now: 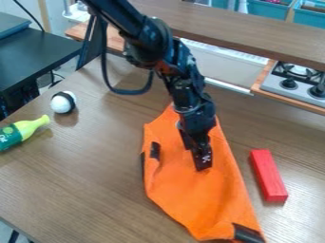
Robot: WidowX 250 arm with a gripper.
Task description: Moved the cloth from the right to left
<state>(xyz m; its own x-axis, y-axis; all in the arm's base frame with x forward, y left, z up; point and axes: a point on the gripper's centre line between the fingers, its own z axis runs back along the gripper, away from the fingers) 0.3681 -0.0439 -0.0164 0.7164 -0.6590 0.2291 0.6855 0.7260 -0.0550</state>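
The black gripper hangs down over the middle of the orange cloth, its tip at the cloth's surface. Whether it holds any of the fabric cannot be made out. Spread on the wooden table right of centre, the cloth runs from behind the gripper toward the front edge of the view. Dark patches show on its left side and at its front right corner, and a small fold rises near the left patches.
A red block lies right of the cloth. On the table's left are a black-and-white ball and a yellow-green bottle. Behind stand a wooden shelf and a toy stove.
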